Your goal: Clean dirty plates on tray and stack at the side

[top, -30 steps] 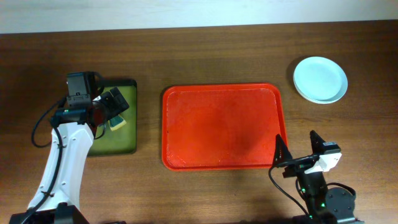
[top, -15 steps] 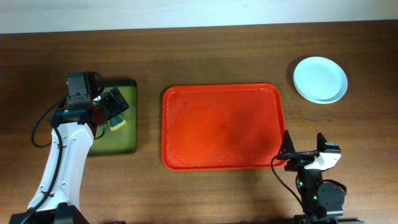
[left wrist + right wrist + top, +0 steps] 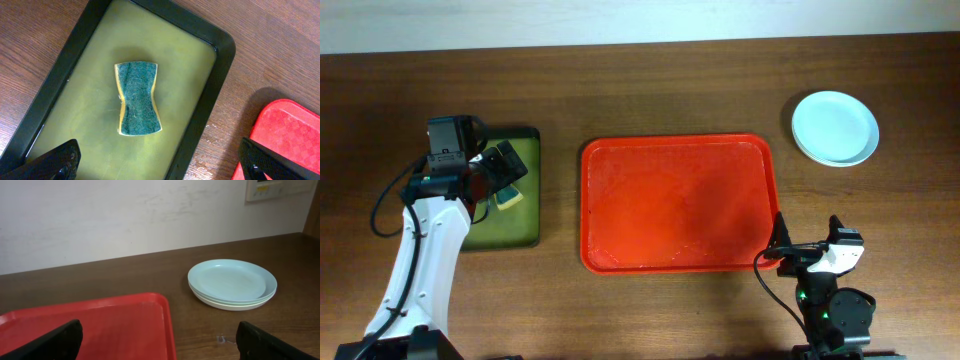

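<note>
The red tray lies in the table's middle with nothing on it; it also shows in the right wrist view and at the corner of the left wrist view. The plates are stacked at the far right, pale blue on top; the right wrist view shows the stack with a pale green and a white rim beneath. My left gripper is open and empty above the olive-green tray. My right gripper is open and empty at the red tray's near right corner.
A black-rimmed olive-green tray sits at the left, holding a green and yellow sponge. A white wall runs behind the table. Small water drops lie on the wood near the trays.
My right arm has lowered a little and its gripper has levelled out. The left arm has not moved.
</note>
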Robot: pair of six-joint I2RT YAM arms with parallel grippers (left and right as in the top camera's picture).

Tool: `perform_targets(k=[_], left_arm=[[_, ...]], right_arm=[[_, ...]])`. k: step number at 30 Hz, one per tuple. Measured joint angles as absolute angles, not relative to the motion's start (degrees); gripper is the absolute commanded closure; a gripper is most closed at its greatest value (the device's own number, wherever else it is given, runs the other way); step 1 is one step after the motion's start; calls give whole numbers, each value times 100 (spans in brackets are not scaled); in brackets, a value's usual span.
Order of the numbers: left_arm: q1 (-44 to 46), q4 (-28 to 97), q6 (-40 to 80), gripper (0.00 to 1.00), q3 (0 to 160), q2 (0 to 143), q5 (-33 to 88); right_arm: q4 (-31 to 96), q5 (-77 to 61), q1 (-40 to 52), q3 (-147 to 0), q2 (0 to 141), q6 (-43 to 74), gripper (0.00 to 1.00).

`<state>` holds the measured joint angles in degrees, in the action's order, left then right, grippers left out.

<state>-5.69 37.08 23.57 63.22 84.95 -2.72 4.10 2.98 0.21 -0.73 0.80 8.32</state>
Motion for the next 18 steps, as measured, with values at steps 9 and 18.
perform_targets(k=[9,18], left_arm=[[-569,3708,2357,1,6322,8495,-272],[-569,3739,2357,1,6322,8495,-314]], right_arm=[[410,301,19,-73,80,812,2],[410,301,19,-73,80,805,1]])
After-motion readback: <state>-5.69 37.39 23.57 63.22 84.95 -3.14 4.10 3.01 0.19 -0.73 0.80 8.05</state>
